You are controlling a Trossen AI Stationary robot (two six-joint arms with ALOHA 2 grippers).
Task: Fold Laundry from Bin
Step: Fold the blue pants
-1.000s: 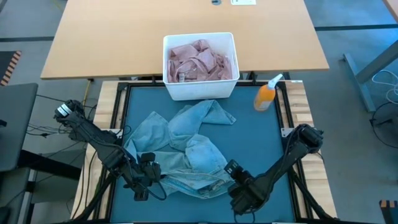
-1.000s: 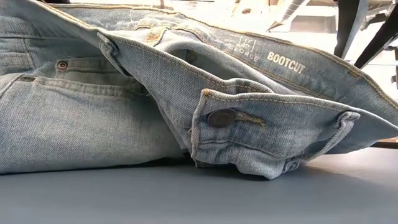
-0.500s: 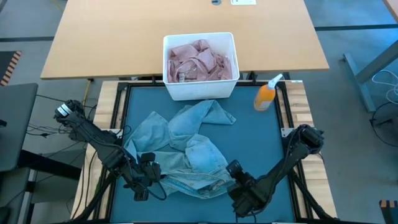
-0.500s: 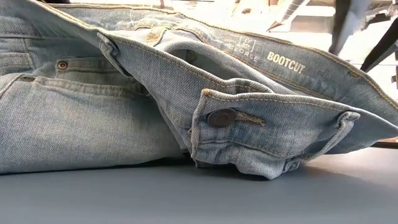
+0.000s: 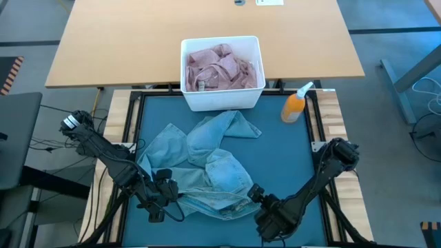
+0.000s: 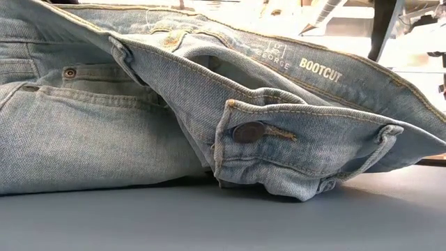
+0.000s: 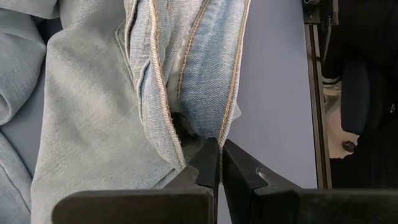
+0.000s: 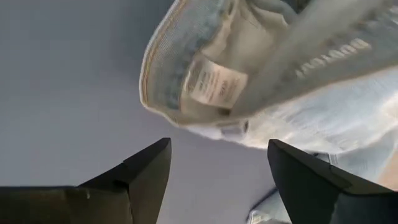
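Observation:
Light blue denim jeans [image 5: 207,162] lie crumpled on the teal mat [image 5: 289,158], their buttoned waistband [image 6: 279,132] toward the near edge. My left gripper [image 5: 169,188] is shut on the jeans at their near left side. My right gripper [image 8: 217,158] stands open just off the waistband's right end [image 8: 205,81], fingers clear of the cloth, near the table's front [image 5: 253,194]. The white bin [image 5: 222,96] at the mat's far edge holds a dusty pink garment [image 5: 220,67]. My left gripper pinches a stitched edge of the jeans [image 7: 219,132] between its two fingertips [image 7: 208,158]. The fingers slant down from the table's near left. The denim around the pinch is held up off the mat, bunched in folds; how many layers are caught, I cannot tell.
An orange spray bottle [image 5: 295,105] stands at the mat's far right corner. A tan tabletop [image 5: 124,48] lies beyond the bin. Bare mat shows to the right of the jeans and along the near edge.
My right gripper has turned a little at the wrist beside the waistband's right end. The jeans and my left gripper stay as they were.

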